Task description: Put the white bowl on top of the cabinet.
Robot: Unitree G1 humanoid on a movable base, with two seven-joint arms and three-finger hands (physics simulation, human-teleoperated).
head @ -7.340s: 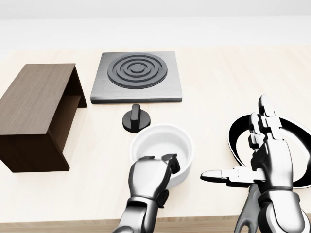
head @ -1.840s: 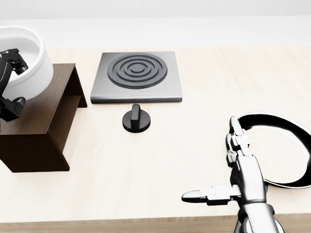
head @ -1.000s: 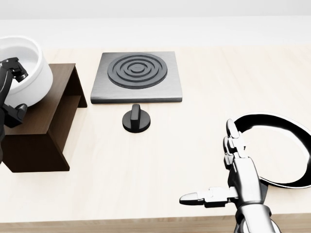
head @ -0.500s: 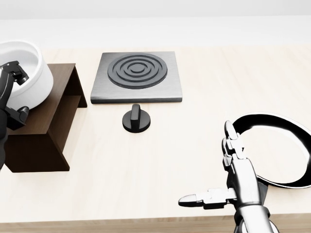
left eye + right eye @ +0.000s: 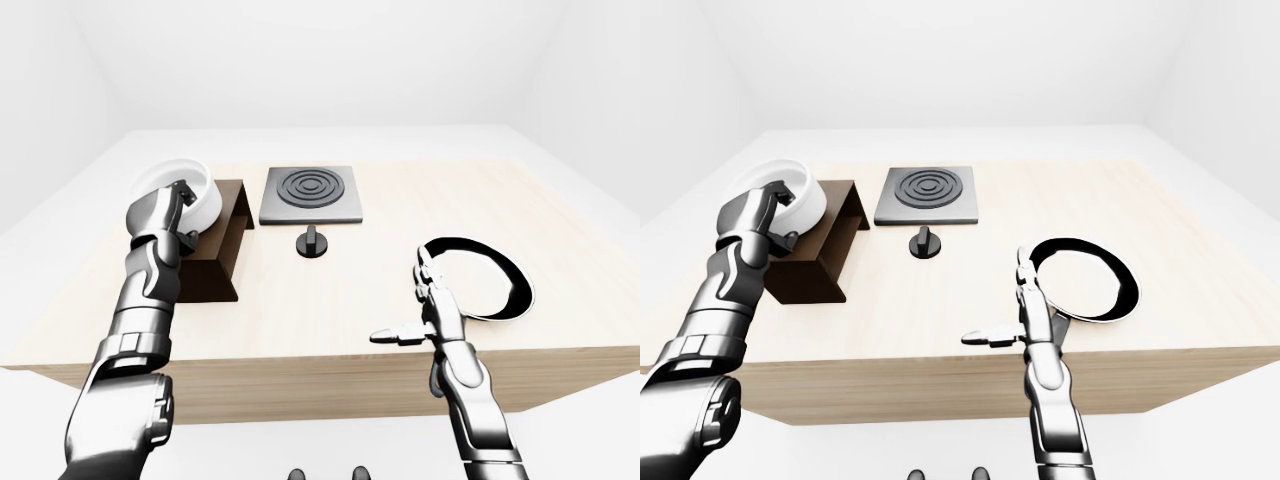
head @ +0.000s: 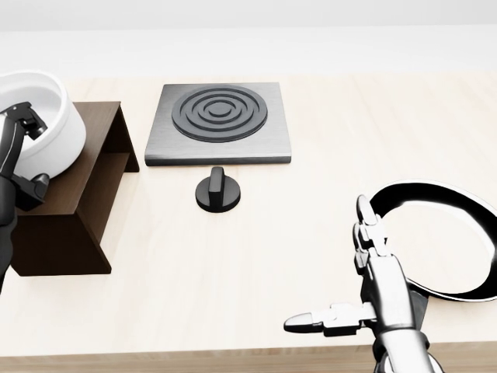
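On 1 cabinet [image 6: 74, 194]: 1 white bowl [image 6: 43, 120].

The white bowl [image 6: 43, 116] is round and deep, with plain glossy walls and an open mouth that faces up, its inside showing nothing in it. It sits upright on the top of the cabinet [image 6: 74, 183], toward the top end of that surface in the head view, and its rim reaches past the cabinet's left edge. The cabinet is a low box of dark brown wood, lying lengthwise, with its right side open onto a shadowed interior. It stands just left of the square stove plate [image 6: 220, 122].
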